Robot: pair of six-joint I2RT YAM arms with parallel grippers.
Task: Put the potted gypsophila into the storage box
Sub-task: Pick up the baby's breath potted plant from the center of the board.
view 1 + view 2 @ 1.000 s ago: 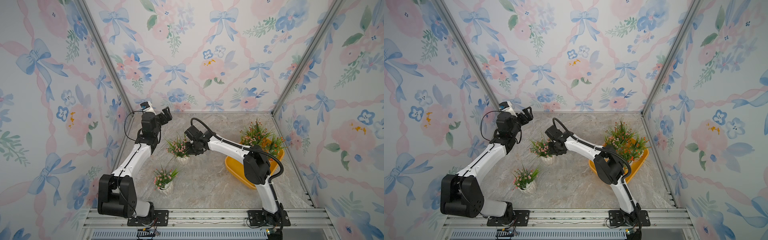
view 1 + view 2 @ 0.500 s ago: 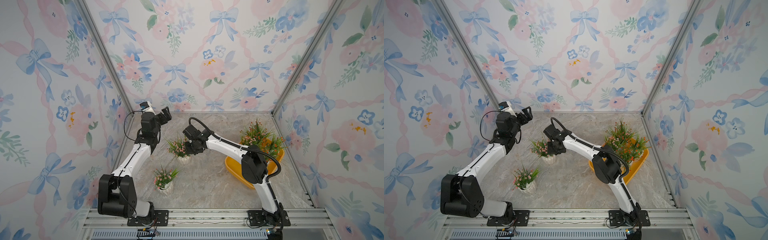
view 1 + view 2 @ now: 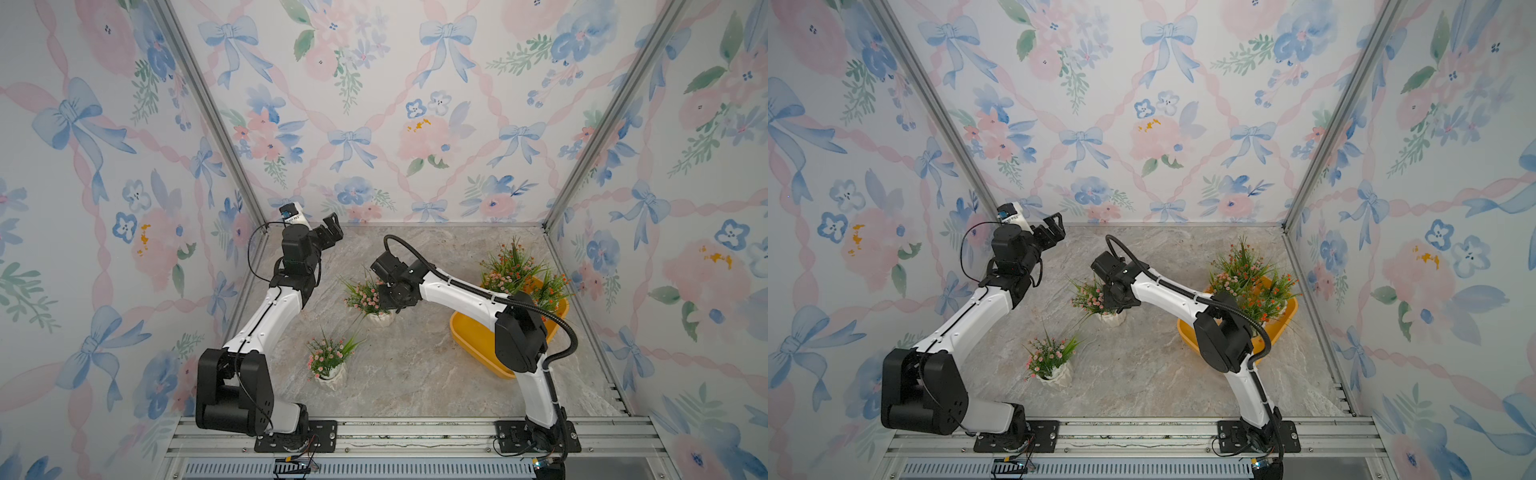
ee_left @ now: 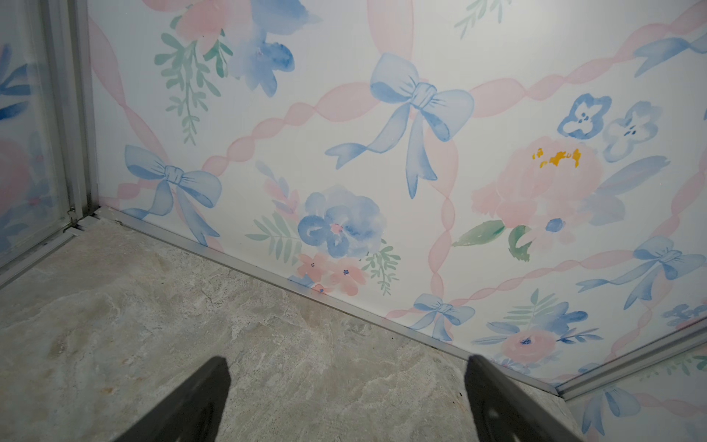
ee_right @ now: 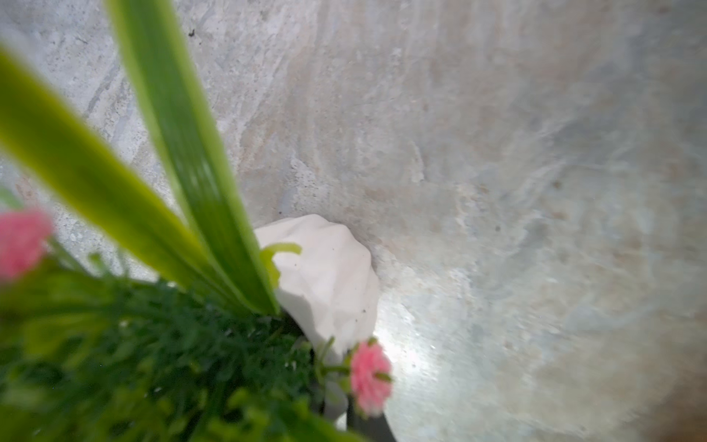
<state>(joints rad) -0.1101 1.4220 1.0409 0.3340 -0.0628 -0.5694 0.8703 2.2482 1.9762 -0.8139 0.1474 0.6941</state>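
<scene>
right end effector (image 3: 388, 306) has just clenched on the potted gypsophila (image 3: 363, 297) under it; next, carry it to the storage box (image 3: 467, 336).

Small booth seen from above in both top views. The floor is a grey-beige, marble-look tabletop (image 3: 415, 374). The back wall (image 3: 374, 104), L side wall (image 3: 83, 208) & R side wall (image 3: 698, 187) all carry pastel wallpaper: blue bows, wavy pink ribbons crossing in diamonds, pink & blue flowers, green sprigs. A silver L corner post (image 3: 210, 112) & R corner post (image 3: 607, 112) run up the two back corners. Along the front edge is a ribbed aluminium rail (image 3: 415, 436), w/ a slotted grey strip (image 3: 415, 471) below it. In the L wrist view, thin metal trim (image 4: 306, 291) lines the join of tabletop & back wall. The R wrist view shows blurred tabletop w/ a bright glare patch (image 5: 405, 356).
</scene>
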